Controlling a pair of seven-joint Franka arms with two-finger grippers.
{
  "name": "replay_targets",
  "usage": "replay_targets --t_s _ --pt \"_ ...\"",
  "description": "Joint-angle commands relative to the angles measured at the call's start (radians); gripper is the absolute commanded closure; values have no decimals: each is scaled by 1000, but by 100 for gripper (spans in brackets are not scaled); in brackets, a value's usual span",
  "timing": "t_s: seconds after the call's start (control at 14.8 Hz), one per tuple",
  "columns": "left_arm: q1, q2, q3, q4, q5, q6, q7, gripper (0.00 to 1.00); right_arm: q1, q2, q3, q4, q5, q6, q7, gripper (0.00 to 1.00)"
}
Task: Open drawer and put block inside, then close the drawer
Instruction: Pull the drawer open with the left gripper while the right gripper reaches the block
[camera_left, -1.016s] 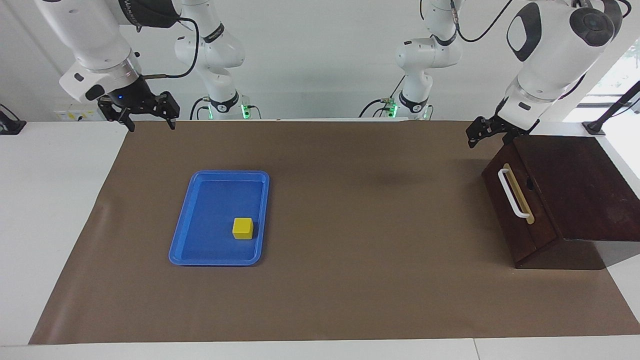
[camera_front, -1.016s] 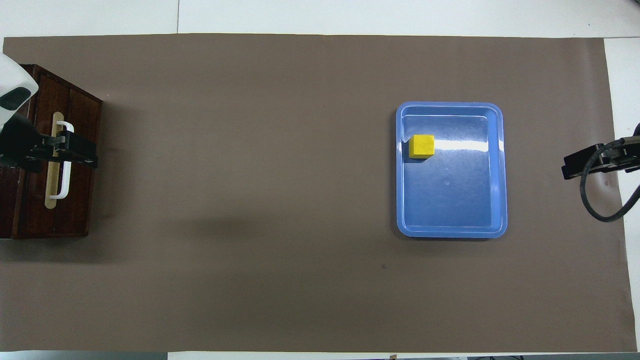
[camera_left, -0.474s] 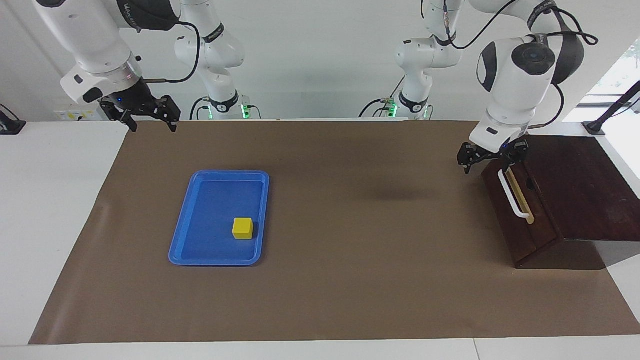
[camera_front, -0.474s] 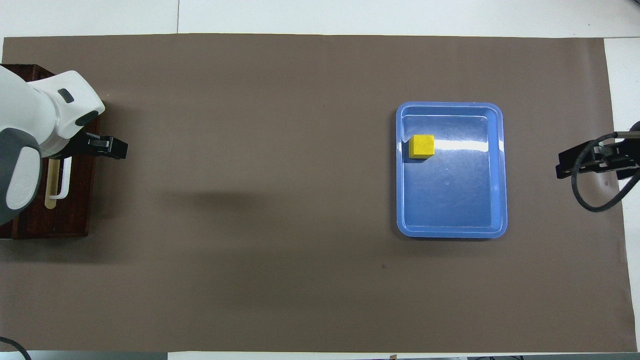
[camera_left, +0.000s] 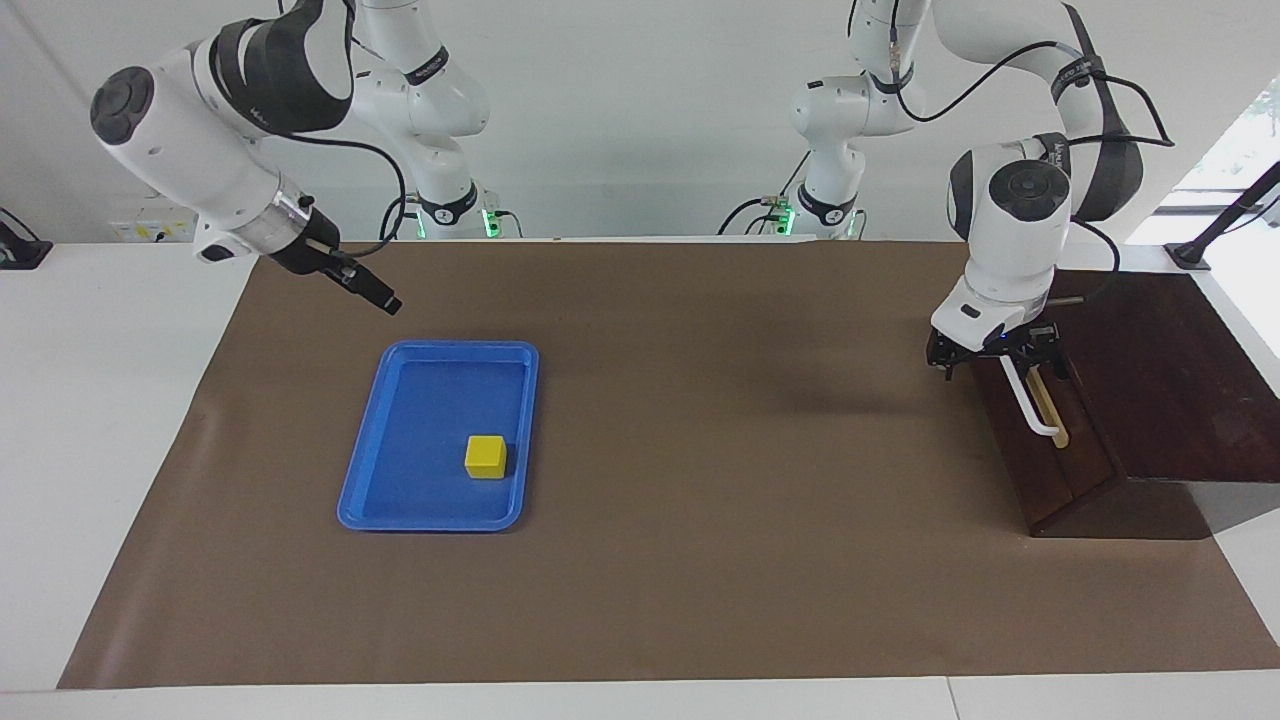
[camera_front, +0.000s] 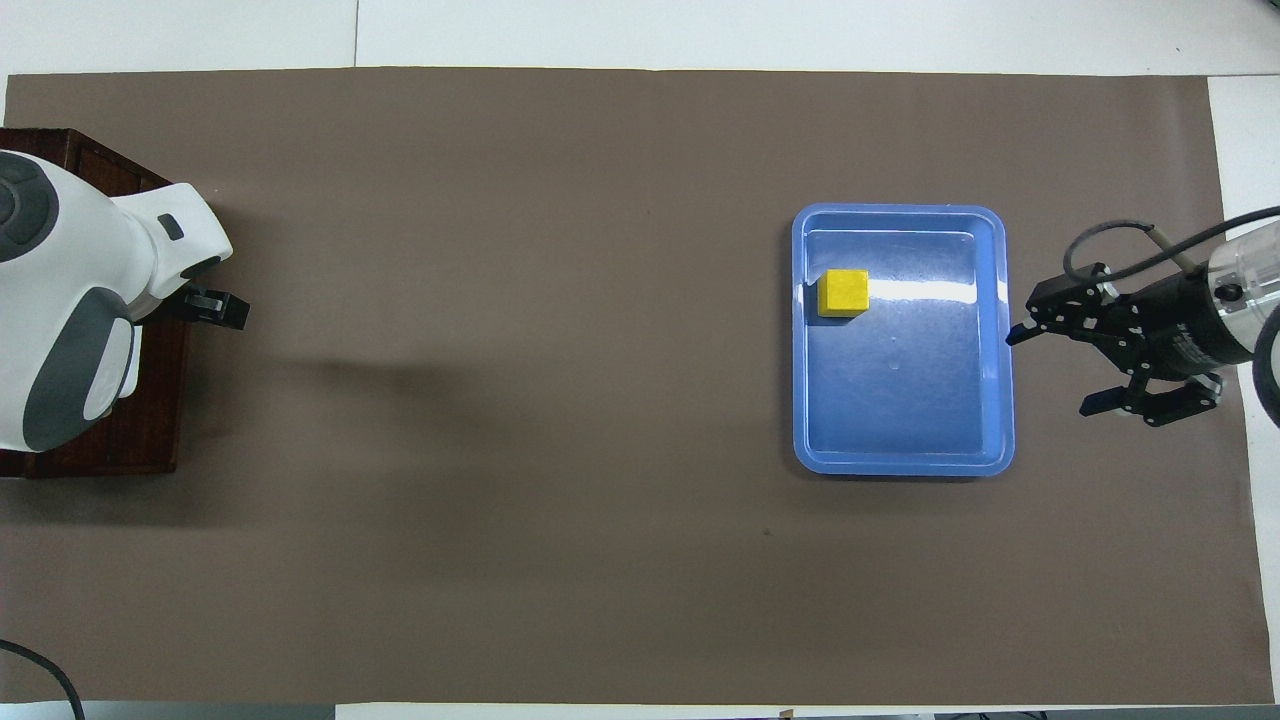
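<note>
White loop handle (camera_left: 1030, 400) sits right under the left gripper (camera_left: 990, 362), whose jaws are spread wide and empty above the handle's middle. The handle's long axis runs toward and away from the robots along the closed drawer (camera_left: 1040, 440) front. Right gripper (camera_front: 1065, 370) is also wide open and empty, over the blue tray (camera_front: 905, 460) edge. The yellow block (camera_front: 843, 293) lies in the tray, farther out, toward the left arm's end.
</note>
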Motion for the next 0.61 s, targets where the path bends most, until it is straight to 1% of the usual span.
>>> replay_targets --t_s 0.0,0.14,0.2,0.27,0.41,0.54 --pt "14 -8 -1 -73 29 89 7 0 -20 82 9 -39 184 123 206 0" --pt "58 -13 -1 -114 37 147 13 0 -11 111 9 -65 257 209 268 0" --pt "62 -11 -1 -113 49 150 17 0 -9 133 9 -73 298 228 284 0" --pt "63 -10 -1 -113 69 152 19 0 -15 175 9 -66 326 228 287 0" --pt "63 -7 -1 -113 74 153 19 0 -25 263 10 -20 331 225 287 0" --pt "68 -3 -1 -125 72 175 19 0 -23 324 10 23 335 222 287 0"
